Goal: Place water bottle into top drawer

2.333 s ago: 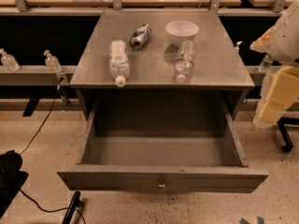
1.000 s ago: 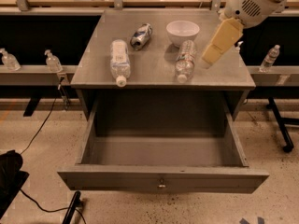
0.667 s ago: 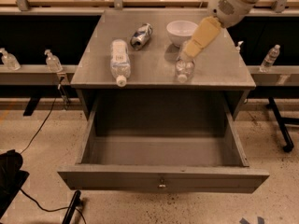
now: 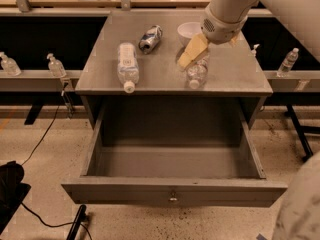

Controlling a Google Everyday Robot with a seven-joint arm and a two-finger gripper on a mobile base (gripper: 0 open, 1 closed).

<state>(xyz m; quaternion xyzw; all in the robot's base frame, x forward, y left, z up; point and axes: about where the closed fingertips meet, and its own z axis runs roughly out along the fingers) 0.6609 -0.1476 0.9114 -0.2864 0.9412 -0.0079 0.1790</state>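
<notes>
The water bottle (image 4: 196,74), small, clear and ribbed with a white cap, lies on its side on the grey cabinet top at the right, cap toward the front. My gripper (image 4: 192,52), beige, hangs from the white arm directly over the bottle's far end, at its upper left, very close to it. The top drawer (image 4: 172,190) is pulled wide open below the cabinet top, its inside bare, a small knob at the centre of its front panel.
A larger clear bottle with a white label (image 4: 127,65) lies at the left of the top. A blue-and-silver can (image 4: 150,38) lies behind it. A white bowl (image 4: 189,31) stands just behind my gripper. Small bottles stand on side ledges (image 4: 289,62).
My arm has swung in from the right and moved left and down across the cabinet top, so my gripper now sits over the water bottle. The objects and drawer have not moved.
</notes>
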